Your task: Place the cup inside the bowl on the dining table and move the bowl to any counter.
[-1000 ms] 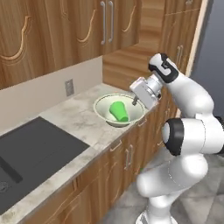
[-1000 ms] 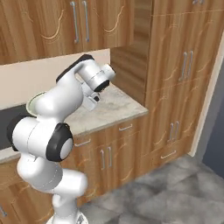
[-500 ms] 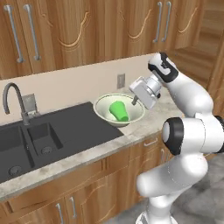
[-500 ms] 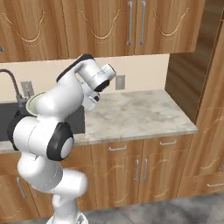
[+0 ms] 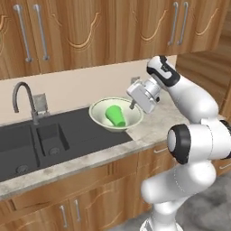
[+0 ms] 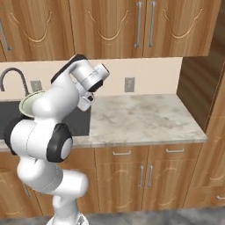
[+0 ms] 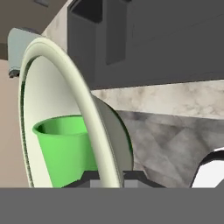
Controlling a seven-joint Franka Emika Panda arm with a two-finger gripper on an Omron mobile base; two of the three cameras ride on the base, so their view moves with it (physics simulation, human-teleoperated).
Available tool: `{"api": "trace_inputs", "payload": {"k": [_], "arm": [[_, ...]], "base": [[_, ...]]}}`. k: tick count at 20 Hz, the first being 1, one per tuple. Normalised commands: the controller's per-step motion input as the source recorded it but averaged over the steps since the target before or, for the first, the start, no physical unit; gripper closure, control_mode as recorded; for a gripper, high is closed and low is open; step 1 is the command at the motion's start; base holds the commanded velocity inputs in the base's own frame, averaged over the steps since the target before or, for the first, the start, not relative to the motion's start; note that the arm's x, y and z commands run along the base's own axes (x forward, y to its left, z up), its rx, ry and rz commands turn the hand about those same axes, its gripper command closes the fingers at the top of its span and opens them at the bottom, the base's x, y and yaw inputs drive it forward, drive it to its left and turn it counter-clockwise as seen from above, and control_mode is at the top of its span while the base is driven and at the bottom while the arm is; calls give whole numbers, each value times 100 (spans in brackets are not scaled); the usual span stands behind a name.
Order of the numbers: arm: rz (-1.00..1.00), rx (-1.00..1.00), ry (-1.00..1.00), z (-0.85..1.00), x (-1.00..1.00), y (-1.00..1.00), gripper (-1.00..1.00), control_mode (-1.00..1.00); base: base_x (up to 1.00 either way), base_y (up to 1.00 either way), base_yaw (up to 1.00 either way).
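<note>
1. The gripper [image 5: 131,106] is seen closed narrowly on the right-hand rim of the bowl [image 5: 100,118], its fingertips pinching the rim between them; in the hand view the rim [image 7: 83,105] runs up from between the fingertips as a pale curved band.
2. The bowl is held up over the counter [image 5: 153,124], at the right edge of the black sink [image 5: 49,137]; whether its base touches the stone cannot be told from the left base view.
3. The cup [image 5: 116,116], bright green, is seen lying inside the bowl, tipped on its side against the inner wall. In the hand view the cup [image 7: 65,148] shows its open mouth and green wall behind the bowl's rim.
4. In the right base view a part of the bowl's rim [image 6: 27,102] is glimpsed behind the white arm, to the left of the wrist, above the dark sink.
5. A curved grey faucet [image 5: 22,97] is set behind the sink, well to the left of the bowl, with a wall outlet [image 5: 41,100] just beside it.
6. A marbled stretch of counter [image 6: 140,116] is shown to the right of the arm, ending at a tall wooden cabinet [image 6: 206,83].
7. Brown upper cabinets [image 5: 103,31] with silver bar handles are hung above the counter, and lower cabinet doors [image 6: 145,176] are seen beneath it.
</note>
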Motion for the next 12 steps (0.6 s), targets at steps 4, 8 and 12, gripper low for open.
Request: {"api": "trace_inputs", "payload": {"k": [4,8,12], "arm": [[0,0,0,0,0,0,100,100],[0,0,0,0,0,0,100,100],[0,0,0,0,0,0,100,100]], "base": [[59,-84,16],[43,-86,15],[9,-32,6]]}}
